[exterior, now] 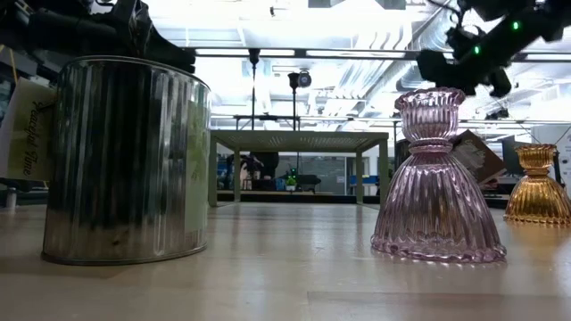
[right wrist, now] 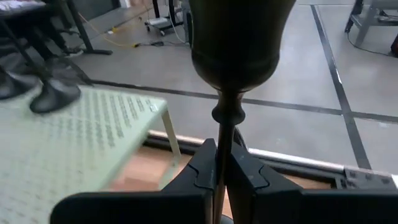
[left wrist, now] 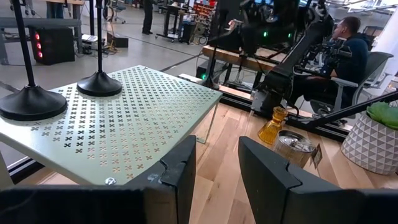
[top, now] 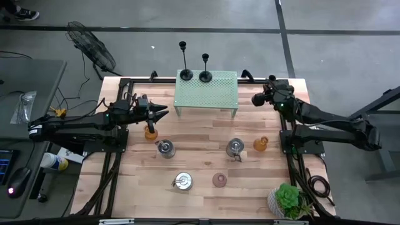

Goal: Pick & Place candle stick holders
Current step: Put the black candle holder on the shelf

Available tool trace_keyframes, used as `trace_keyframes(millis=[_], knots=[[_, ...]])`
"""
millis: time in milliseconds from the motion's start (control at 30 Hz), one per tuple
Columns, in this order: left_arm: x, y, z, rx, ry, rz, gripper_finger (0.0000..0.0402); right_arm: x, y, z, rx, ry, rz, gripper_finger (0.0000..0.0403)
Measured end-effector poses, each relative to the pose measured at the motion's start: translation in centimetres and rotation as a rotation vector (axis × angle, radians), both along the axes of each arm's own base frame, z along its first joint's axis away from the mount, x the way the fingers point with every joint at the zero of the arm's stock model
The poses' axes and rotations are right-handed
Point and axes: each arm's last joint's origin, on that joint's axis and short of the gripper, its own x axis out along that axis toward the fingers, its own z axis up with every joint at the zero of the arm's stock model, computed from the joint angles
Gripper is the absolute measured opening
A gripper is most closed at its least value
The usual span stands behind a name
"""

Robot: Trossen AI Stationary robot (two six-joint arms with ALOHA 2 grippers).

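Two black candle stick holders (top: 186, 75) (top: 205, 77) stand on their round bases on the green perforated stand (top: 219, 94) at the table's far side. They also show in the left wrist view (left wrist: 28, 102) (left wrist: 99, 84). My right gripper (top: 261, 98) is near the table's far right corner, beside the stand, and is shut on a third black candle stick holder (right wrist: 241, 37). My left gripper (top: 164, 111) is open and empty, just left of the stand's near left corner, above an amber glass holder (top: 150, 131). My right gripper pinches the candle stick holder's thin stem (right wrist: 221, 146) between its two fingers, just below the knob under the cup. The fingers lie across the stem. The base (right wrist: 242, 43) stands out past the fingers; the cup is at the gripper's far side. It is off the table.
On the table stand metal cans (top: 165, 149) (top: 235, 147) (top: 182, 181), a pink glass holder (top: 219, 180), another amber glass holder (top: 260, 144) and a potted plant (top: 289, 201) at the near right corner. A person (left wrist: 348, 43) sits beyond the table.
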Motion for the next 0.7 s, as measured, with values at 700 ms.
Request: trace_keyframes(millis=[700], knots=[[0.0,0.0,0.0,0.000,0.000,0.000,0.0118,6.4,-4.2,8.8,-0.070,0.066,0.315,0.0005]])
